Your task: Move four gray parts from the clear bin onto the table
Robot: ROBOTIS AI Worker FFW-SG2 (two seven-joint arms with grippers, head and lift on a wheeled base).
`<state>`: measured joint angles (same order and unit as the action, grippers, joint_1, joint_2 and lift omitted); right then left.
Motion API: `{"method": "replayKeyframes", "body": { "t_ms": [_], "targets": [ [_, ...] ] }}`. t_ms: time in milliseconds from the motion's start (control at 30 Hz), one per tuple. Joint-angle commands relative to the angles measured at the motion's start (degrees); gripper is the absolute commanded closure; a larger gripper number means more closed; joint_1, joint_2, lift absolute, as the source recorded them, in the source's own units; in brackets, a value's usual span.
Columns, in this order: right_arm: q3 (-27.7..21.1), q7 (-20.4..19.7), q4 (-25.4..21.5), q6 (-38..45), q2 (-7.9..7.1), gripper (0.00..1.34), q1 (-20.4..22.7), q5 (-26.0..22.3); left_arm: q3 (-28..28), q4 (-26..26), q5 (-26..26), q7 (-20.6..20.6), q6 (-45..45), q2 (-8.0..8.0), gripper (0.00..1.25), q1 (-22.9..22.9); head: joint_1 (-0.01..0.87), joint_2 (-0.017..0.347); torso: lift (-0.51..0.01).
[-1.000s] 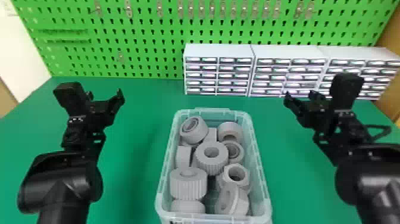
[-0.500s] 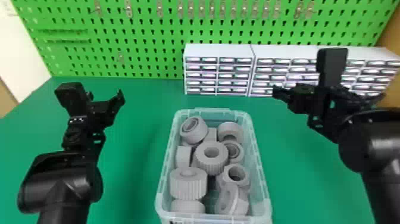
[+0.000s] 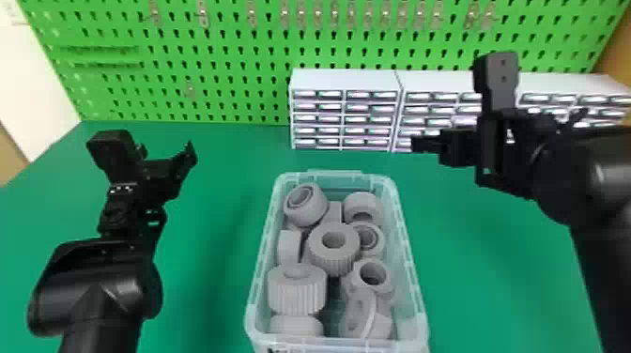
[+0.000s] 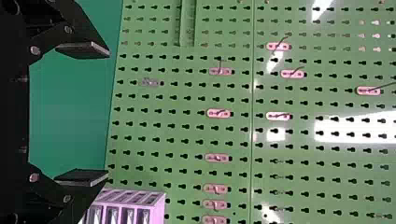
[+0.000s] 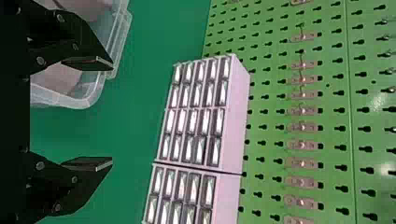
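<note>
Status: I'd call it 0 of 4. Every gray part I can make out is in the clear bin point(image 3: 338, 344); all four moves onto the desk point(image 3: 216, 263) look left to do. Roughly ten parts in there, piled and overlapping, can't give an exact count.

Right claw point(image 5: 112, 113): fingers spread wide, nothing held. In head view it hangs past the bin's far right corner, above bin height by my read, pointing inward and off to the side of the load. Right wrist view catches a bin corner beside one finger, so the bin is near but not lined up between the fingers.

Left claw point(image 4: 108, 113): also wide open, nothing held. It hangs over the desk's left side, well apart from the bin.

Parts vs claws: the bin sits between the two arms, closer to me than either claw tip. Ribbed gear point(image 3: 334, 245) lies mid-pile, hole up. Tilted ring point(image 3: 306, 205) is in the far left corner, short ring point(image 3: 364, 205) in the far right one, nearest the right claw.

My guess is the right goes first: bring it back toward me and left, get above the pile, then drop in. Watch for clipping the bin wall or dragging a neighbor, parts are tight.
</note>
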<state>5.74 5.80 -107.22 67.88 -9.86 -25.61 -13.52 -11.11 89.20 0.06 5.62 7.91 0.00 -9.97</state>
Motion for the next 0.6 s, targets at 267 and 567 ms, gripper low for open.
{"method": "replayKeyframes", "body": {
  "t_ms": [267, 567],
  "targets": [
    [2.3, 0.0, 1.4, 10.0, -0.16, 0.53, -6.0, -2.9, 0.6, 0.0, -0.1, 0.0, 0.4, -0.15, 0.35, -0.1, 0.693, 0.072, -0.052],
    [5.5, 0.0, 3.8, 15.8, -0.16, 0.53, -9.8, -5.1, 0.6, 0.0, 1.0, 0.0, 0.4, -0.15, 0.35, 0.2, 0.693, 0.072, -0.052]
  ]
}}
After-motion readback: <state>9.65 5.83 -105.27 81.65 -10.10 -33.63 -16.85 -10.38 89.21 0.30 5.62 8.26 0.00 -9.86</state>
